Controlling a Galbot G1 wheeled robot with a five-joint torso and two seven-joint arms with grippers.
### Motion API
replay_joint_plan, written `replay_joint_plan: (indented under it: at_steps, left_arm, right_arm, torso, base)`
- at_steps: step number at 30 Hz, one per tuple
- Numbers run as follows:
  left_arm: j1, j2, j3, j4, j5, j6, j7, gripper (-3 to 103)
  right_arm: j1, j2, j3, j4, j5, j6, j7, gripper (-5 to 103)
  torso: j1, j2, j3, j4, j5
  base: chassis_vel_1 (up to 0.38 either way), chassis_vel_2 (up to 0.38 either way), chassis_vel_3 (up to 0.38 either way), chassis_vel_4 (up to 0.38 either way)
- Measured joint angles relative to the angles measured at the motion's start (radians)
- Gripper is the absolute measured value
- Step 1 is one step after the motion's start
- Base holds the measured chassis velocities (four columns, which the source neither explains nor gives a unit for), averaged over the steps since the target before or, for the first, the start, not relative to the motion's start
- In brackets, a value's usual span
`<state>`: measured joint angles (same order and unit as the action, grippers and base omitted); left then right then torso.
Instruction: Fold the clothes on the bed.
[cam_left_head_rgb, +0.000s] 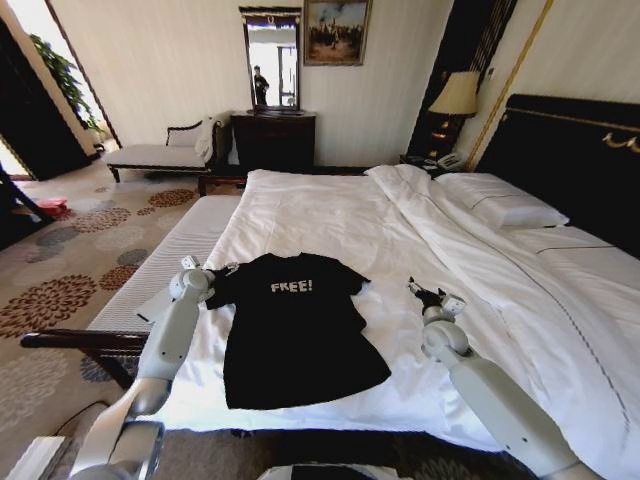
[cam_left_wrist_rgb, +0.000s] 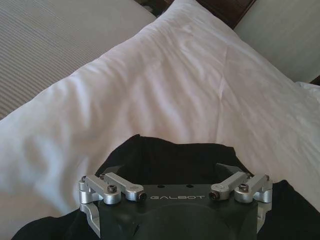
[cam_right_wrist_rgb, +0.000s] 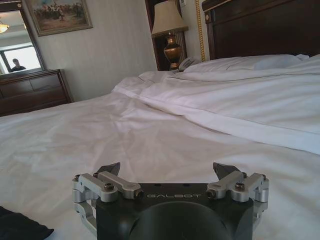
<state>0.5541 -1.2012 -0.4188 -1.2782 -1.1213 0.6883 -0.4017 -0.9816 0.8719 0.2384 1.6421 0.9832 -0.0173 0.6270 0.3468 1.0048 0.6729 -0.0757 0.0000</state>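
The left gripper (cam_left_head_rgb: 222, 271) is sitting at the left sleeve of the black short-sleeved soft-fabric T-shirt with white "FREE!" lettering (cam_left_head_rgb: 295, 325), and in the left wrist view its linkages are angled inward over the black cloth (cam_left_wrist_rgb: 175, 160), but the fingers are wide open, so it is not pinching the sleeve. The right gripper (cam_left_head_rgb: 418, 291) is hovering just above the white sheet, apart from the shirt's right sleeve, with its two dark fingers (cam_right_wrist_rgb: 109, 168) spread wide and holding nothing. The T-shirt is lying flat and face up on the near part of the large double bed with white sheets and a dark wooden frame (cam_left_head_rgb: 330, 215), neck pointing toward the far wall, both sleeves spread out, hem toward the robot. As a judgement of progress: folding is only beginning, since no sleeve is turned in and no crease or doubled layer is showing. All folds appear to be outstanding, namely both sides brought inward and the body doubled over. The white pillows (cam_left_head_rgb: 500, 205) and the tall dark headboard (cam_left_head_rgb: 570, 160) are lying well apart from the work area
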Motion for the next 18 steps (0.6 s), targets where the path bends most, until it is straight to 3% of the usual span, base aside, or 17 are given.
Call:
replay_joint_plan:
  at_steps: [5,10,18]
  left_arm:
    - [0.030,0.039,-0.016,-0.042,-0.045,0.021,-0.005,100]
    - [0.084,0.066,-0.089,-0.083,-0.181,0.047,-0.031,100]
    - [0.119,0.059,-0.134,-0.087,-0.184,0.048,-0.027,100]
  right_arm:
    - [-0.007,-0.001,0.008,0.002,0.000,0.000,0.000,100]
    - [-0.009,0.000,0.008,0.002,0.000,0.000,0.000,100]
    - [-0.011,0.001,0.003,0.010,-0.001,0.000,0.004,100]
  torso:
    - [0.000,0.000,0.000,0.0003,0.0001]
    - [0.000,0.000,0.000,0.0009,-0.0001]
    - [0.000,0.000,0.000,0.0003,0.0000]
  base:
    - [0.000,0.000,0.000,0.000]
    - [0.000,0.000,0.000,0.000]
    - [0.000,0.000,0.000,0.000]
